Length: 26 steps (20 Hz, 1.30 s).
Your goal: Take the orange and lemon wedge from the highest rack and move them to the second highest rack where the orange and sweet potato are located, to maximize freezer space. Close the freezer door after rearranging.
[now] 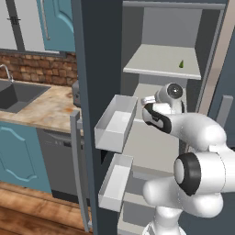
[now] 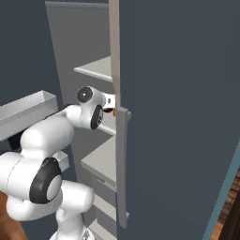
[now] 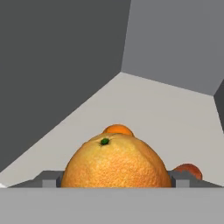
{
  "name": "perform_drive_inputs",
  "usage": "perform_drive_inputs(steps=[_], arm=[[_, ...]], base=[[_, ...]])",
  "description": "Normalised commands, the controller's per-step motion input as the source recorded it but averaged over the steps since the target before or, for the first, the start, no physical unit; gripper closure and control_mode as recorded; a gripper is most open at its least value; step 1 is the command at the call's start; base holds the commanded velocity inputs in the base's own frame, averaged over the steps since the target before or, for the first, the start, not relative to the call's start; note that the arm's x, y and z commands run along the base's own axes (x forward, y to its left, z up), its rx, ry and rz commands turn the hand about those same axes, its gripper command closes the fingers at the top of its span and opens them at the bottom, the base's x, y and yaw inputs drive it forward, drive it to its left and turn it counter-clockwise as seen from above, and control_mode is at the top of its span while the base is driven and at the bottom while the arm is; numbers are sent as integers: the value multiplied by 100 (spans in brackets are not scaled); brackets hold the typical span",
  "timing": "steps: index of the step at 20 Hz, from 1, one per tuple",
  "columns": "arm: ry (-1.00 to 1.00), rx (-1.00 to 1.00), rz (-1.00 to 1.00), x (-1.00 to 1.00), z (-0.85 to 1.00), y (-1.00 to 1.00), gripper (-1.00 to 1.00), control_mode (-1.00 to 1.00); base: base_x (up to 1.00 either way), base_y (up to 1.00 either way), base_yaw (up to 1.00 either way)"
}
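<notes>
No writing is legible anywhere. The freezer stands open beside a brick-backed kitchen counter. One lemon wedge lies near the front edge of the highest rack. On the second highest rack, the end effector is spread wide around one orange; another orange and the sweet potato sit behind it.
</notes>
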Motion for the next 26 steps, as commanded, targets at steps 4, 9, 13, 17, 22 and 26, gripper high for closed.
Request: perform_drive_inputs(steps=[4,9,13,17,22,26], arm=[[0,2,0,40,-20,0,100,-100],[0,5,0,37,-4,0,100,-100],[0,1,0,32,-2,0,100,-100],[0,0,0,32,-6,0,100,-100],[0,0,0,32,-10,0,100,-100],[0,0,0,30,-12,0,100,-100]], base=[[0,0,0],[0,0,0],[0,0,0],[0,0,0],[0,0,0],[0,0,0]])
